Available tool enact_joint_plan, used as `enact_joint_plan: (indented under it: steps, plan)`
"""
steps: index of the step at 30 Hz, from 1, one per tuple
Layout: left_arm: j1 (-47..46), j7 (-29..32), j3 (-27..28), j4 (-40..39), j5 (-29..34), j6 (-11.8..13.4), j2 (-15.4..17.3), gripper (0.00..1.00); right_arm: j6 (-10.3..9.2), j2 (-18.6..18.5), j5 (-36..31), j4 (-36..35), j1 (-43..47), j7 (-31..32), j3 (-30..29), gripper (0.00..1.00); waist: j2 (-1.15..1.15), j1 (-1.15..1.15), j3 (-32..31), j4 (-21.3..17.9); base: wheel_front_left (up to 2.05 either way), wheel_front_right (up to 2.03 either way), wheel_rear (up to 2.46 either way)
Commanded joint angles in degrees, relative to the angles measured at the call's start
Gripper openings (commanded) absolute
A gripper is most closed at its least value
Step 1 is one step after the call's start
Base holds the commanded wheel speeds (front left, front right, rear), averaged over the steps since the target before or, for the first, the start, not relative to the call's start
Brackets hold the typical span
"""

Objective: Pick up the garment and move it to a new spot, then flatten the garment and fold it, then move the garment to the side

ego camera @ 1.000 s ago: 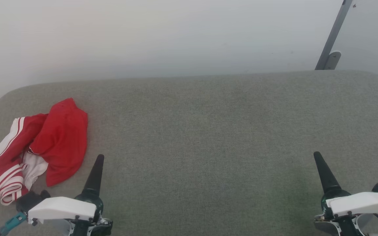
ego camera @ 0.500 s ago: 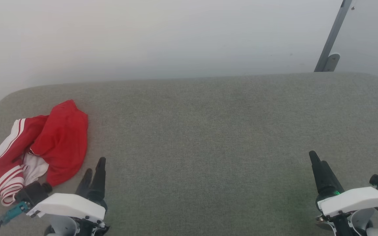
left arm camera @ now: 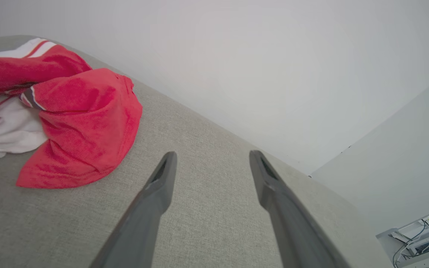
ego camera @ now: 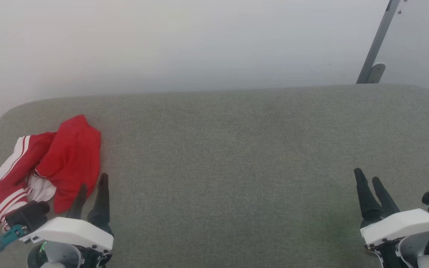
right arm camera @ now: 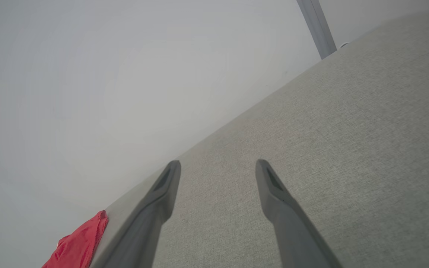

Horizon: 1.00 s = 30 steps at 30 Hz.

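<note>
Your left gripper (ego camera: 93,179), right gripper (ego camera: 366,174) gaped empty. The crumpled red-and-white jersey garment (ego camera: 71,156) hugged grey fabric surface (ego camera: 237,149) edge; shallow pinch risked dropping it.

1 garment (ego camera: 69,156), 2 grippers (ego camera: 93,179) (ego camera: 366,174), 1 grey table (ego camera: 237,149), seemingly 1 post (ego camera: 376,41).

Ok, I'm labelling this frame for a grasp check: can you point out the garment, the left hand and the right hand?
garment (ego camera: 71,156): head view, on the red body fabric.
left hand (left arm camera: 212,154): left wrist view, midway between its open fingertips.
right hand (ego camera: 366,175): head view, midway between its fingertips.
</note>
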Motion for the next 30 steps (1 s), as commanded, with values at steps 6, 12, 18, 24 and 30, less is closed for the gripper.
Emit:
enact_joint_plan:
  steps: [6,12,18,24,30]
  plan:
    - [0.37,-1.56,1.53,-1.12,5.30,-0.96,0.96,1.00,0.03,-0.65,-5.01,-1.87,-0.23,-0.92,-0.47,1.00,0.00,0.00,-0.23,0.02,0.00,0.00,0.00]
    - [1.09,-2.34,2.45,-0.85,8.51,-1.58,1.05,1.00,0.03,-1.10,-8.16,-2.32,0.14,-1.39,-0.58,1.00,0.00,0.00,-0.38,-0.03,0.00,0.00,0.00]
    - [1.75,-3.22,3.68,-0.81,12.07,-2.03,0.98,1.00,0.04,-1.71,-11.74,-2.59,0.85,-2.15,-0.75,1.00,0.00,0.00,-0.59,-0.10,0.00,0.00,0.00]
    - [2.27,-4.02,4.71,-0.83,15.63,-2.47,0.85,1.00,0.04,-2.19,-14.94,-2.53,1.17,-2.75,-1.07,1.00,0.00,0.00,-0.83,-0.19,0.00,0.00,0.00]
    - [2.89,-5.02,5.70,-1.00,19.64,-2.96,0.60,1.00,0.04,-2.66,-18.66,-2.79,1.41,-3.22,-1.36,1.00,0.00,0.00,-1.09,-0.20,0.00,0.00,0.00]
